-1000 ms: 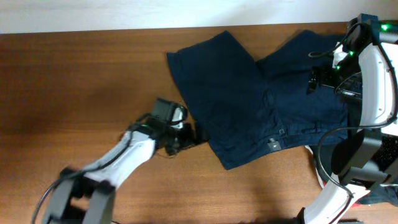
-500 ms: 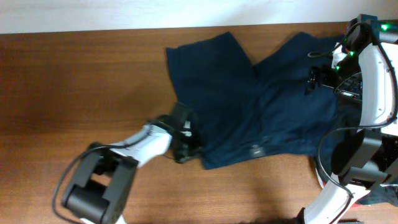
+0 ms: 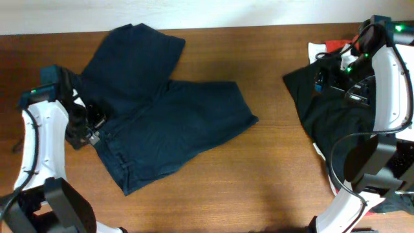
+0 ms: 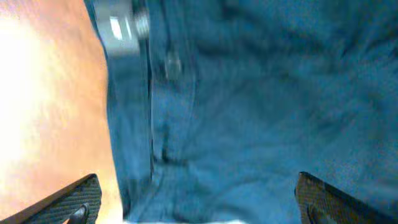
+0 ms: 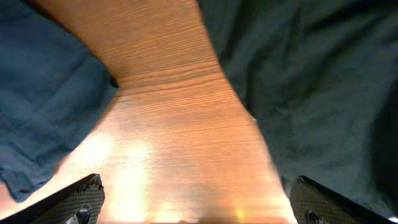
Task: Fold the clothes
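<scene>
The dark navy shorts (image 3: 174, 123) lie spread on the left half of the table, waistband at the lower left and two legs pointing up and right. My left gripper (image 3: 87, 126) sits at the waistband edge. In the left wrist view (image 4: 199, 202) its jaws are wide apart, with the waistband and a metal button (image 4: 121, 28) below them. My right gripper (image 3: 321, 76) is open over bare wood (image 5: 199, 202), between a leg of the shorts (image 5: 50, 112) and a black garment (image 5: 311, 81).
The black garment (image 3: 330, 110) lies at the right end of the table under the right arm. Bits of red cloth (image 3: 336, 45) and white cloth (image 3: 315, 48) show behind it. Bare wood separates the shorts from that pile.
The shorts have moved from the right-centre of the table to the left half. My left arm swung to the far left edge. The black garment at the right is now uncovered.
</scene>
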